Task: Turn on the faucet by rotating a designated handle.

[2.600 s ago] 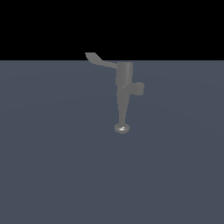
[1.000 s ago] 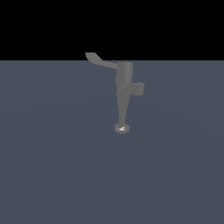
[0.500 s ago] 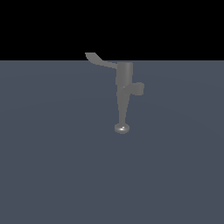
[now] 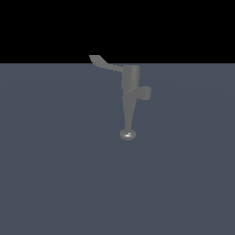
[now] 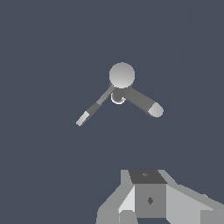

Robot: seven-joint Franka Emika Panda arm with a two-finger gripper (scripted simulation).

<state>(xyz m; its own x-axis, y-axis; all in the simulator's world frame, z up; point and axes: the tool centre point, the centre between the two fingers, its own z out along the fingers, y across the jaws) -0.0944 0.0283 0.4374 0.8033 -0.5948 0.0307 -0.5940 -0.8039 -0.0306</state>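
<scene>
A flat, plain slate-grey floor carries everything, running as one unbroken matte surface up to a straight edge against a black background in the exterior view. The only thing standing on it is the grey faucet, which meets the surface at a small shiny round knob, narrows into a stem above that and widens into a cylinder body. From the body a thin handle reaches toward the exterior view's left and a short stub sticks out toward its right, both held clear of the floor.
</scene>
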